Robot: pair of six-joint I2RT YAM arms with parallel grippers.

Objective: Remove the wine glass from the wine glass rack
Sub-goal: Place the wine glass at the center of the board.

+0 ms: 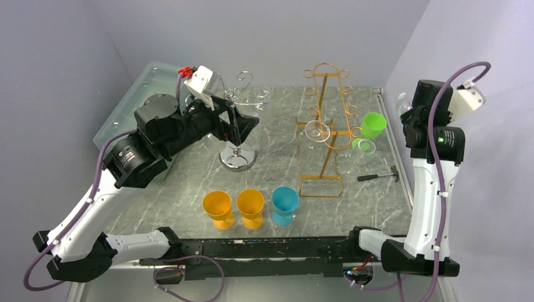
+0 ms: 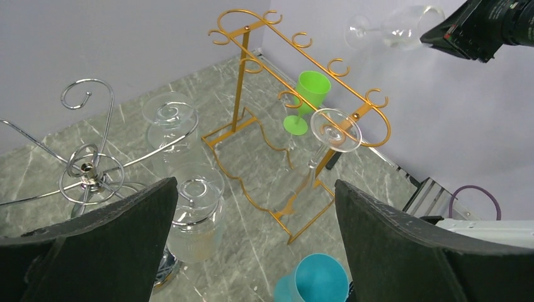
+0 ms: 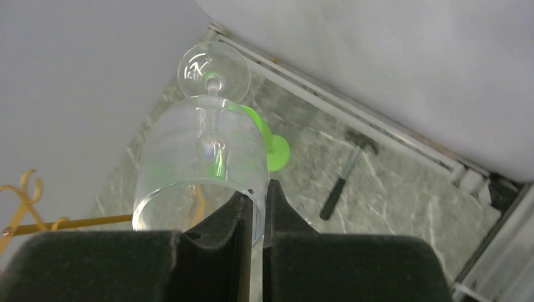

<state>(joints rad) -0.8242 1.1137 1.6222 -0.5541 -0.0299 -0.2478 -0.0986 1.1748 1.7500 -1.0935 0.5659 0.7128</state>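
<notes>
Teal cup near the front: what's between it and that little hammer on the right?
The gold rack's foot stands between teal cup and hammer, in the top view.

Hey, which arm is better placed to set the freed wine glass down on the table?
Right, probably. The right end effector is shut on the rim of the wine glass, held clear of the gold rack. The left end effector is open, empty, near the silver rack.

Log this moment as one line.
right gripper: shut on wine glass rim | wine glass: held clear of gold rack | left gripper: open, empty
</notes>
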